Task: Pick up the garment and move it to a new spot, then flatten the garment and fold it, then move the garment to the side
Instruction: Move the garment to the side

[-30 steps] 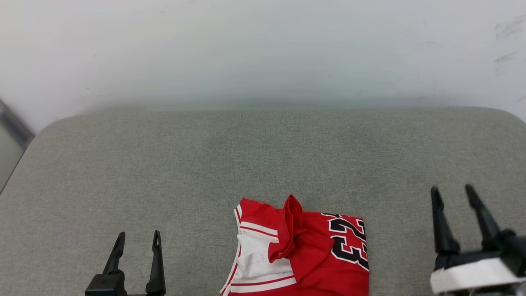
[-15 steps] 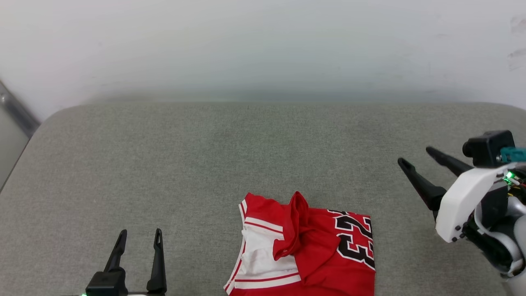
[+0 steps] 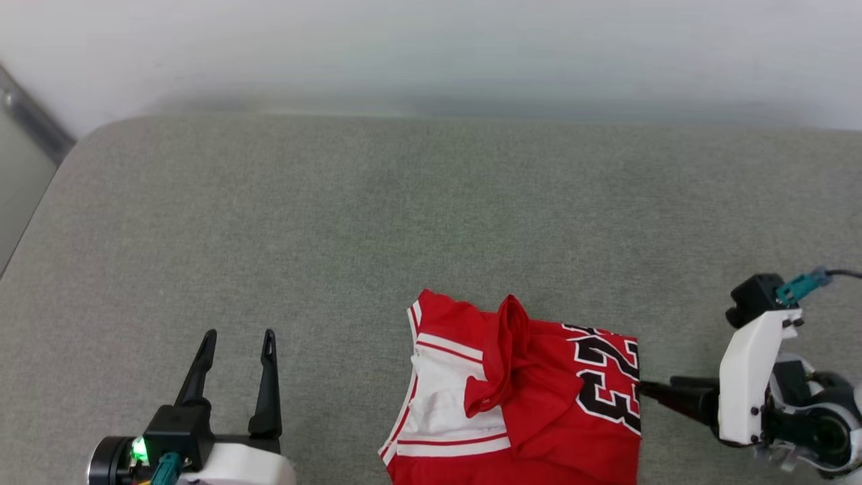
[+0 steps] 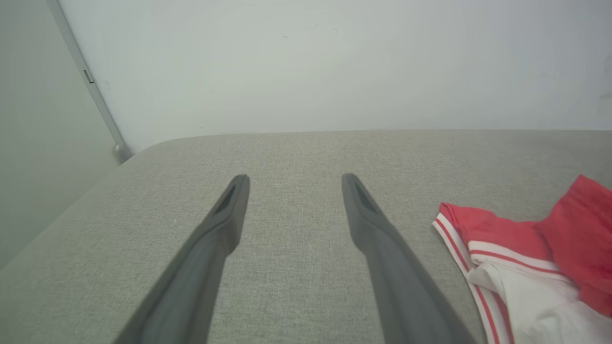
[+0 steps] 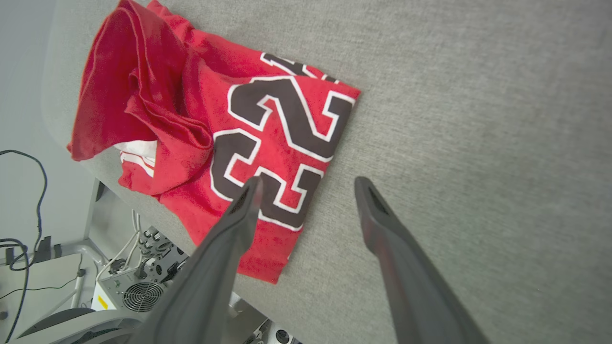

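The garment (image 3: 539,417), a red jersey knit, lies folded in a rumpled rough rectangle at the near edge of the grey woven cushion (image 3: 337,222), right of centre. Its white sleeve and striped trim face left. The black, white-edged "23" runs far-to-near along its right edge. The left gripper (image 3: 239,335) is spread, well to the left. The right gripper (image 5: 308,180) is spread, with one tip over the numerals and the other over bare cushion.

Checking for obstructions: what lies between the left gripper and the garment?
Nothing but bare grey padded surface lies between the left gripper and the garment, per the head view.
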`<state>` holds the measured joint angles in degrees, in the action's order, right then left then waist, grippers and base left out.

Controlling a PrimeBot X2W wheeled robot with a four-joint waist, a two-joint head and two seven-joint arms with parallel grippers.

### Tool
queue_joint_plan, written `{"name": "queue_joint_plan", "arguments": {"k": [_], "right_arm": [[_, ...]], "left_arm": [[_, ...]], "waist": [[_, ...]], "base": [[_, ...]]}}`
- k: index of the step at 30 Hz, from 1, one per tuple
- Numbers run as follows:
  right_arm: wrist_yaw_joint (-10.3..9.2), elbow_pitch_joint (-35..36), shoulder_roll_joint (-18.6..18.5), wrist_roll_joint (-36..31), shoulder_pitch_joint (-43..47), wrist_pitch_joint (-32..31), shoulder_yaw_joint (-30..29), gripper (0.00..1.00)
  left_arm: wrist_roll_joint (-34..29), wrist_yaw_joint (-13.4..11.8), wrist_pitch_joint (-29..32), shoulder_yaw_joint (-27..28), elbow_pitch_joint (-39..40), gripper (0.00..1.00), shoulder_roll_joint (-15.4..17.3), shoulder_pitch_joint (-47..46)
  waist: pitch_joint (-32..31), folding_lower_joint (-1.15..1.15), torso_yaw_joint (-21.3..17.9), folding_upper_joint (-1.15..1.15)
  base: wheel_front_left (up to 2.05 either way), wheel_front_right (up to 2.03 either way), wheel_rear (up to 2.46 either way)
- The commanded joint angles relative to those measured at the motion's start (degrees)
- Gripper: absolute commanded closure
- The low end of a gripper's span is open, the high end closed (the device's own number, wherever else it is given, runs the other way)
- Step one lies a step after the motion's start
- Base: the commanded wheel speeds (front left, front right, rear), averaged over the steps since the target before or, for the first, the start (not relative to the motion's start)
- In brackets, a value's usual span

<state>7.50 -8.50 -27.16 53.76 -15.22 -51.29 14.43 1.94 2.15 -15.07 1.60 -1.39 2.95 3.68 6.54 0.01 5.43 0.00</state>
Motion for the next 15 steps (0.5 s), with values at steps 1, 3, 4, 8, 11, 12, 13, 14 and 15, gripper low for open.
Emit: {"name": "queue_joint_plan", "arguments": {"k": [1,3,4,8,11,12,13,14,15], "right_arm": [[-0.01,-1.1,1.0,0.9,0.9,0.5,0.0,0.0],[-0.01,-2.6,2.5,1.8,1.2,1.7,0.1,0.0],[-0.01,-3.4,3.0,2.1,1.4,2.1,0.4,0.0],[-0.03,-6.7,4.9,3.1,1.1,3.7,1.9,0.0],[-0.04,-8.5,5.7,2.9,0.7,4.3,3.0,0.0],[-0.06,-9.5,6.0,3.0,0.7,4.6,3.6,0.0],[-0.06,-10.4,6.3,3.1,0.6,4.9,4.3,0.0],[-0.07,-11.4,6.8,3.4,0.4,5.1,4.8,0.0],[-0.08,-12.2,7.2,3.5,0.4,5.3,5.6,0.0]], "left_arm": [[0.1,0.3,-0.1,-0.4,0.2,0.0,-0.1,-1.3],[0.1,0.5,-0.1,-0.5,0.2,0.0,0.0,-2.0],[0.1,0.6,-0.1,-0.5,0.2,0.0,-0.1,-2.4],[0.2,0.7,-0.1,-0.7,0.3,0.0,-0.1,-3.6],[0.1,0.7,-0.1,-0.8,0.2,0.0,-0.1,-4.1],[0.1,0.8,-0.1,-0.9,0.2,0.0,-0.1,-4.3],[0.0,0.8,-0.1,-1.0,0.1,0.0,-0.1,-4.5],[0.0,0.9,-0.1,-1.1,0.1,0.0,-0.1,-4.7],[0.0,0.9,-0.1,-1.2,0.0,0.0,-0.1,-4.9]], "waist": [[1.6,-0.01,1.2,0.0],[2.6,-0.01,1.7,0.0],[3.1,-0.01,2.0,0.0],[4.7,-0.01,3.0,0.0],[5.2,-0.01,3.3,0.0],[5.5,-0.01,3.5,0.0],[5.8,-0.01,3.8,0.0],[6.0,-0.01,4.0,0.0],[6.2,-0.01,4.2,0.0]], "base": [[0.0,0.0,0.0],[0.0,0.0,0.0],[0.0,0.0,0.0],[0.0,0.0,0.0],[0.0,0.0,0.0],[0.0,0.0,0.0],[0.0,0.0,0.0],[0.0,0.0,0.0],[0.0,0.0,0.0]]}}
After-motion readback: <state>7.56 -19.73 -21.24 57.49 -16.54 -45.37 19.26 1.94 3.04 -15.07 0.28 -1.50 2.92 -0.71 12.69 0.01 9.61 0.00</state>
